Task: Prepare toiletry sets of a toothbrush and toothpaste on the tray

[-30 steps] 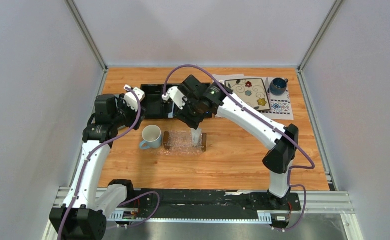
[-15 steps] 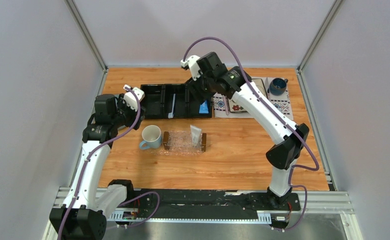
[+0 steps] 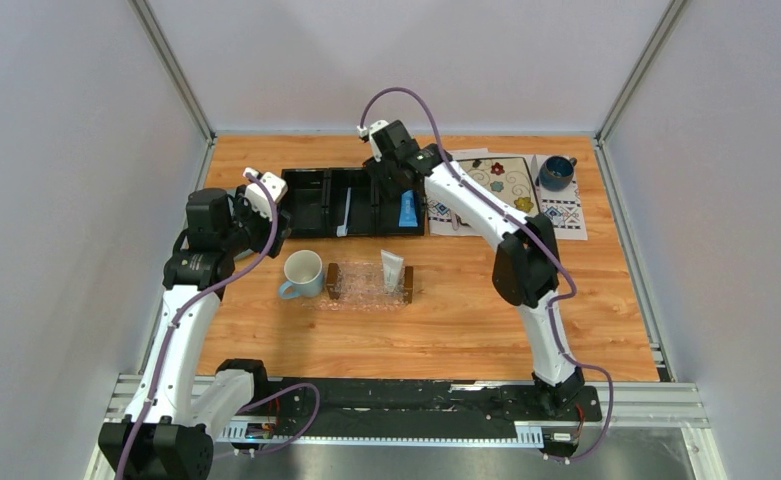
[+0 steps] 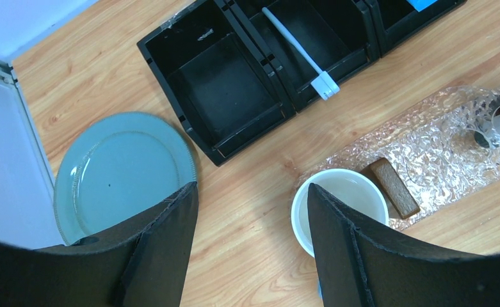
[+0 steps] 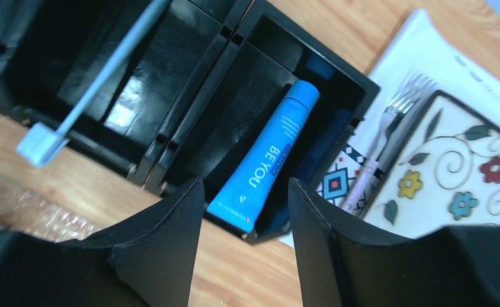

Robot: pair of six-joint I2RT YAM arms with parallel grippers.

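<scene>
Blue toothpaste tube (image 5: 264, 160) under the released right hand (image 5: 244, 185)
Pale toothbrush (image 4: 295, 48) in the organizer's (image 3: 304, 200) middle compartment; left hand (image 4: 252, 192) released too.

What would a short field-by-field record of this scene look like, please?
tray: clear, with a white tube standing at its right end
toothbrush: in the middle compartment of the organizer, head at the near wall
blue tube: lying in the organizer's right compartment
mug: upright, beside the tray's left end
left gripper: open, holding nothing, above the table near the mug
right gripper: open, holding nothing, above the blue tube
</scene>
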